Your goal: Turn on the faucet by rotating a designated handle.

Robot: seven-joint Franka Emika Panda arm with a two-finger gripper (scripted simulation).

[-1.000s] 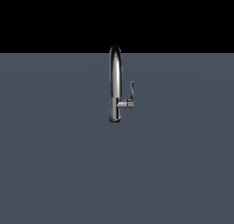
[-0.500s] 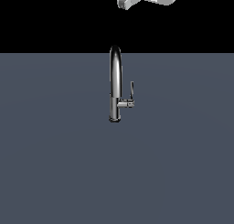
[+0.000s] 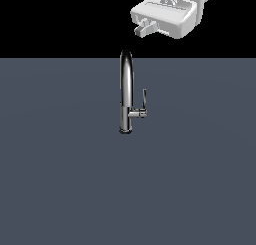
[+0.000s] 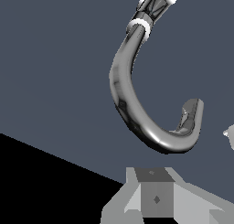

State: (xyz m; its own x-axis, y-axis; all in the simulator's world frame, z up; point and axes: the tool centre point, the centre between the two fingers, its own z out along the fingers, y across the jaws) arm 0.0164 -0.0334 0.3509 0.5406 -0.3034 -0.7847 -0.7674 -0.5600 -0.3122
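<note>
Faucet (image 3: 126, 91) stands upright on the flat grey-blue floor (image 3: 60, 179), roughly mid-scene in the exterior view, arched spout on top, round base at the bottom. Short stub sticks out toward the exterior view's right w/ the handle (image 3: 144, 99), a thin dark blade pointing up. Gripper (image 3: 144, 28) hangs above the faucet, a bit toward the exterior view's right, well apart from it, not touching anything. Can't tell if the claw is apart or together tbh, only one finger stub shows. Wrist view looks down on the curved spout (image 4: 137, 104) w/ the gripper body (image 4: 155, 198) at the edge.
</note>
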